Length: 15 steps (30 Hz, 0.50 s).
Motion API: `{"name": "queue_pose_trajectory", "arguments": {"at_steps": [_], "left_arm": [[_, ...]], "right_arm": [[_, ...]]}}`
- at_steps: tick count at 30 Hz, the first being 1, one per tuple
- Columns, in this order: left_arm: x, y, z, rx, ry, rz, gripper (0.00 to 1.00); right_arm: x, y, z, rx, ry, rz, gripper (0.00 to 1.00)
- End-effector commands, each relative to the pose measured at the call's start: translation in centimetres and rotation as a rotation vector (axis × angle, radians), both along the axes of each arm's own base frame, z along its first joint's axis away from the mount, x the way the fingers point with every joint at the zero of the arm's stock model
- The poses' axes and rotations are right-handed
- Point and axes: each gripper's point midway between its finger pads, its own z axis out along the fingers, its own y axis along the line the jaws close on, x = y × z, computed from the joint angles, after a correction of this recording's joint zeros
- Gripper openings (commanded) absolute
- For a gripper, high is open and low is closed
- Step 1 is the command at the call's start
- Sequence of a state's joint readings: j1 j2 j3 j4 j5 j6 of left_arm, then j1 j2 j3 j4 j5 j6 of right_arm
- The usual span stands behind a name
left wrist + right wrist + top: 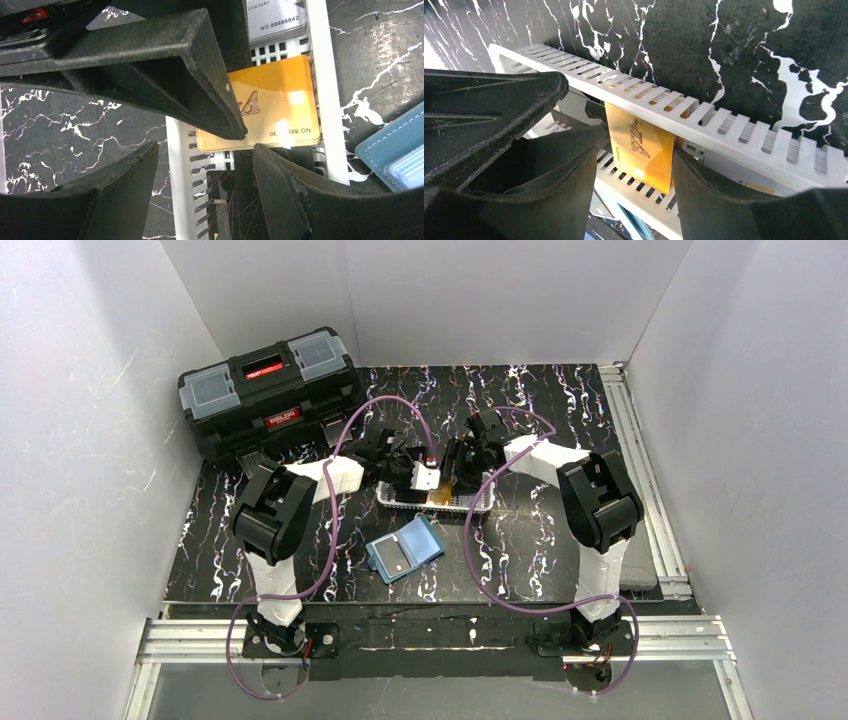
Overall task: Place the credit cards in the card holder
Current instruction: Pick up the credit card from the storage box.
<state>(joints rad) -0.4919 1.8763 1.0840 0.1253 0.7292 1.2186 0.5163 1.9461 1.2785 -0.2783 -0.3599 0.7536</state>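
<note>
Right claw [638, 150] bracketing orange VIP card [280, 110] (grip unclear); left claw [206, 147] gaping wide astride basket [704, 115] wall; pale card [275, 17] beyond showing NO.88888842.

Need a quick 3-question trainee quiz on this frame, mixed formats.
1. True or false: the card holder lies open on the table, outside the white basket.
2. Which card shows between the fingers of the right end effector? A green card, B orange card, C red card.
3. What stands at the table's far left corner?
Key: 1 true; 2 B; 3 the black toolbox.
</note>
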Motion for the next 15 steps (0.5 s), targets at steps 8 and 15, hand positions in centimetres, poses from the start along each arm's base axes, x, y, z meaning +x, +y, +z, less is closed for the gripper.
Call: {"name": "queue_pose_trajectory", "arguments": {"at_steps": [8, 15], "left_arm": [[-0.92, -0.50, 2.76, -0.037, -0.022, -0.066, 0.68], [-0.60, -0.82, 3.12, -0.047, -0.028, -0.072, 0.68]], "right_arm": [[-0.20, -0.02, -0.69, 0.004, 0.008, 0.000, 0.64], [-0.15, -0.26, -0.93, 0.000, 0.014, -0.005, 0.64]]}}
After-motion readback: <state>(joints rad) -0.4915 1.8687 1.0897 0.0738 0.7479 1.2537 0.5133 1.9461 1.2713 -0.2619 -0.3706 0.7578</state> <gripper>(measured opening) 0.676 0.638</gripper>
